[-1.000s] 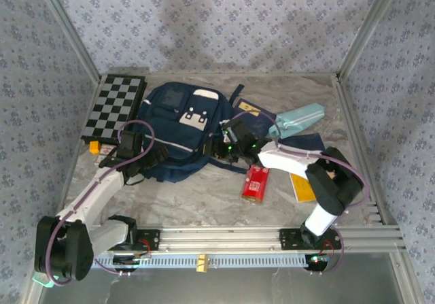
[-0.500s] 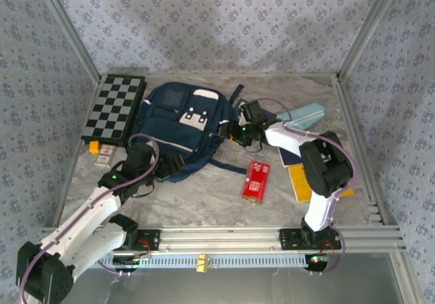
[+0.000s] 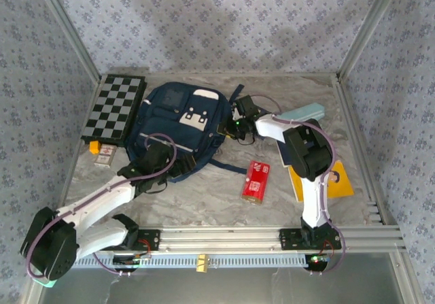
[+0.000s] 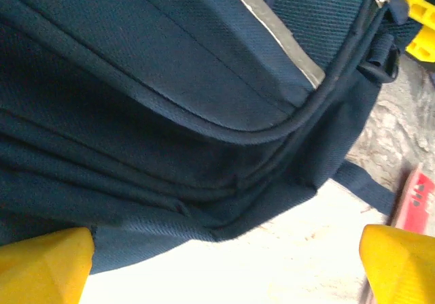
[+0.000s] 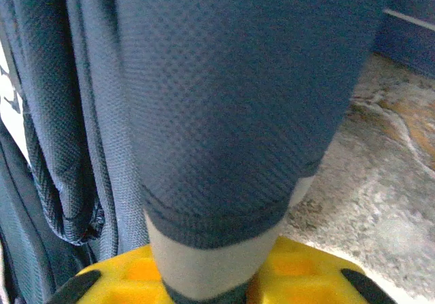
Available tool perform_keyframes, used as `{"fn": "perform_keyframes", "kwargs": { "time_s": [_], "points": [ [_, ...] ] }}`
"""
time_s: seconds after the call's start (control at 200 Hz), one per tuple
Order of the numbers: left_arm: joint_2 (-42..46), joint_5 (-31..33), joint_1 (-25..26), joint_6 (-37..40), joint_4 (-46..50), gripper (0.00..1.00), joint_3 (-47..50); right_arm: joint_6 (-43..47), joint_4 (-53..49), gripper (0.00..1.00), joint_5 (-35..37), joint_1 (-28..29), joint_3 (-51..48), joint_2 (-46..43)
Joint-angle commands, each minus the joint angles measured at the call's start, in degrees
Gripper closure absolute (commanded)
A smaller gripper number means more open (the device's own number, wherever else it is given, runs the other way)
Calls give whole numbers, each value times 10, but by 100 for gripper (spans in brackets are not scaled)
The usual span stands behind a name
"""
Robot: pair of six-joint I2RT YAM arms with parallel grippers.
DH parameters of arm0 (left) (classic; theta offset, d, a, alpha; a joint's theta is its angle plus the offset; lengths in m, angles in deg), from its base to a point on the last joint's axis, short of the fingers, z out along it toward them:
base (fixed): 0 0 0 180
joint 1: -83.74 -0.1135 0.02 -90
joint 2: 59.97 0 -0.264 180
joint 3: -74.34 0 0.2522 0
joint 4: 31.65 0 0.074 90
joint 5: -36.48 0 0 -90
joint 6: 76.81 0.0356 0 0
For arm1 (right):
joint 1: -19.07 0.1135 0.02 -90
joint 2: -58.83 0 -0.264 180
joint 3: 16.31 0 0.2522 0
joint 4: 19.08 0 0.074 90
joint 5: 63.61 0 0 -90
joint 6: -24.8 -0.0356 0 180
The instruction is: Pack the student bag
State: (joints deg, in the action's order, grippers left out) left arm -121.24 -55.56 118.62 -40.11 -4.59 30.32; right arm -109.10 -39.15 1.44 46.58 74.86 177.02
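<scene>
The student bag (image 3: 170, 130) is laid flat on the table (image 3: 204, 202), toward the back and a bit to the left, with its white patch facing up. Its long side is lined up from the near edge to the back wall, and the far end is leaned a little to the right. Its rounded end is pointed at the back wall. A checkered board (image 3: 115, 107) is seen just beside it on the left. A red box (image 3: 255, 180) is seen near it on the right, closer to the arms.

The left gripper (image 3: 178, 166) is held at the bag's near edge. In the left wrist view its yellow fingers (image 4: 44, 266) are spread wide apart, and nothing is pinched between them.

The right gripper (image 3: 235, 126) is placed at the bag's right side. In the right wrist view its yellow jaws are seen close together, and a padded blue strap (image 5: 238, 100) is pinched between them
</scene>
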Motion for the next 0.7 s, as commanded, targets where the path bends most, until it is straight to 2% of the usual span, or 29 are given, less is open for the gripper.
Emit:
{"fn": "perform_keyframes", "kwargs": {
  "time_s": [0.0, 0.17, 0.28, 0.435, 0.6, 0.695],
  "points": [
    [-20, 8, -12, 43, -37, 0, -16, 4, 1, 87, -15, 1, 9, 1],
    [-67, -14, -63, 76, -51, 0, -23, 2, 9, 100, -23, 1, -16, -29],
    [-90, -29, -95, 132, -82, 0, -28, -14, 33, 100, -31, 4, -47, -57],
    [-117, -30, -132, 206, -57, 0, -66, -38, 43, 100, -53, 25, -65, -86],
    [-114, -64, -187, 226, -61, 0, -69, -111, 122, 100, -52, 44, -109, -111],
    [-93, -65, -192, 241, -33, 0, -79, -147, 151, 100, -30, 55, -124, -126]
  ]
}}
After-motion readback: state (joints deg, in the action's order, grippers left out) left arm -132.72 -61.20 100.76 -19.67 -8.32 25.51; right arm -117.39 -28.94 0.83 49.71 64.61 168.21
